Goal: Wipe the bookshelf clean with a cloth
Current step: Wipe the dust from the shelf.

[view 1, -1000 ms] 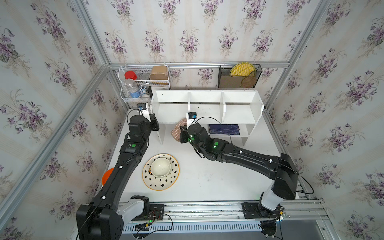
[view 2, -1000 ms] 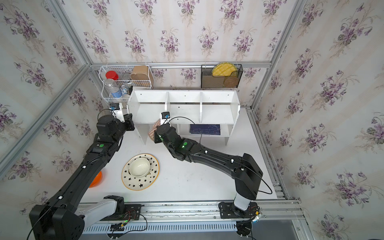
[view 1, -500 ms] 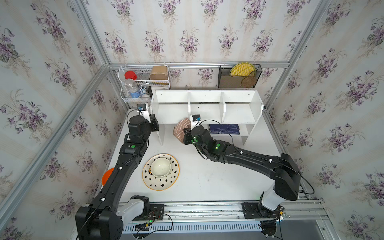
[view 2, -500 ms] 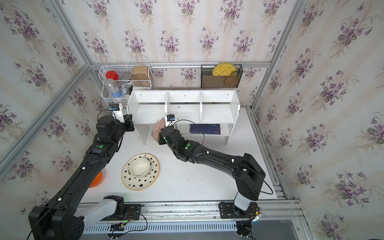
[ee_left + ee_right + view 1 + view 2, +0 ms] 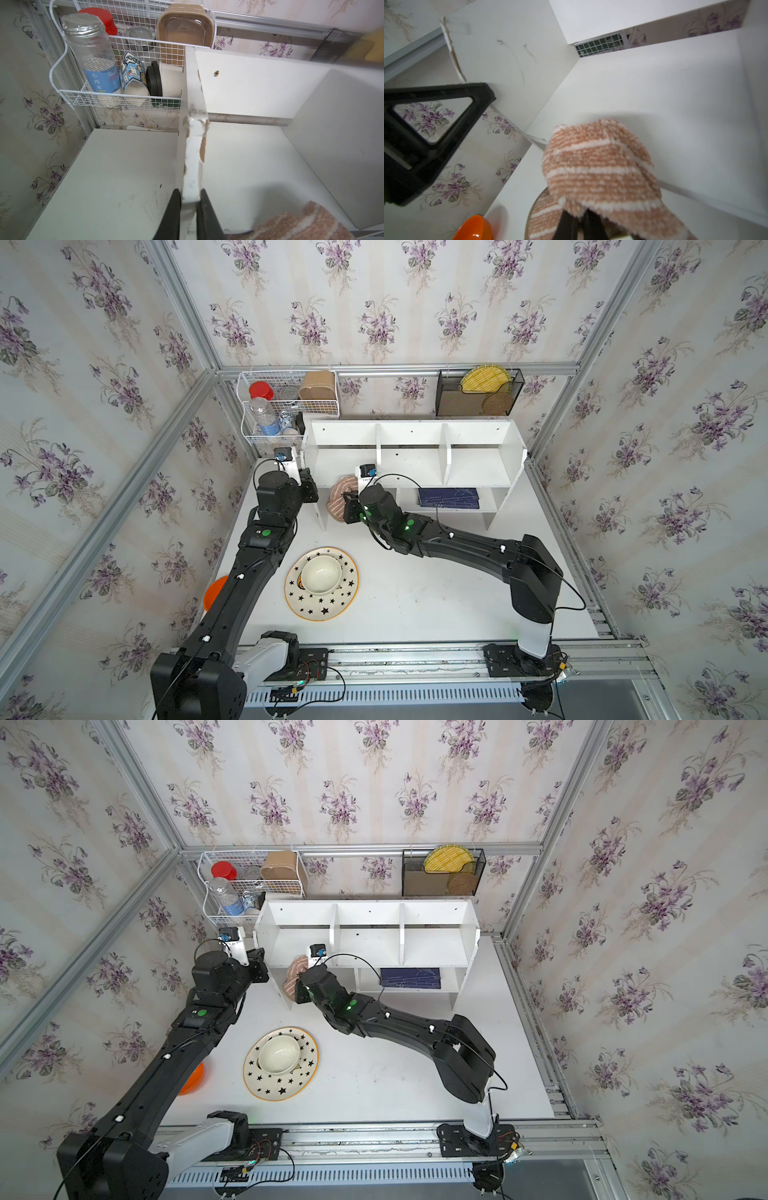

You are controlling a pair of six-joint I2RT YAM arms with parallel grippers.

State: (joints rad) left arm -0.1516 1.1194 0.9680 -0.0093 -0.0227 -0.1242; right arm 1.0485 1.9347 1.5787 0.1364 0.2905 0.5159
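The white bookshelf (image 5: 478,468) (image 5: 432,946) stands at the back of the table in both top views. My left gripper (image 5: 190,193) (image 5: 311,489) is shut on the front edge of its chipped left side panel (image 5: 194,145). My right gripper (image 5: 580,214) (image 5: 349,506) is shut on the tan-pink striped cloth (image 5: 600,166) (image 5: 338,497) (image 5: 293,973). The cloth drapes over the fingertips and hides them. It sits over the front edge of the left compartment's floor, just inside that side panel. A corner of the cloth (image 5: 301,224) also shows in the left wrist view.
A star-patterned plate (image 5: 307,610) holding a white bowl (image 5: 322,574) lies on the table in front. An orange bowl (image 5: 214,593) sits beside the left arm. A blue book (image 5: 449,497) lies on the lower shelf. A white wire basket (image 5: 286,406) and a black mesh rack (image 5: 478,393) hang behind.
The right gripper carried the cloth slightly right, then back left toward the shelf's left side panel. The left arm kept its hold and did not move.
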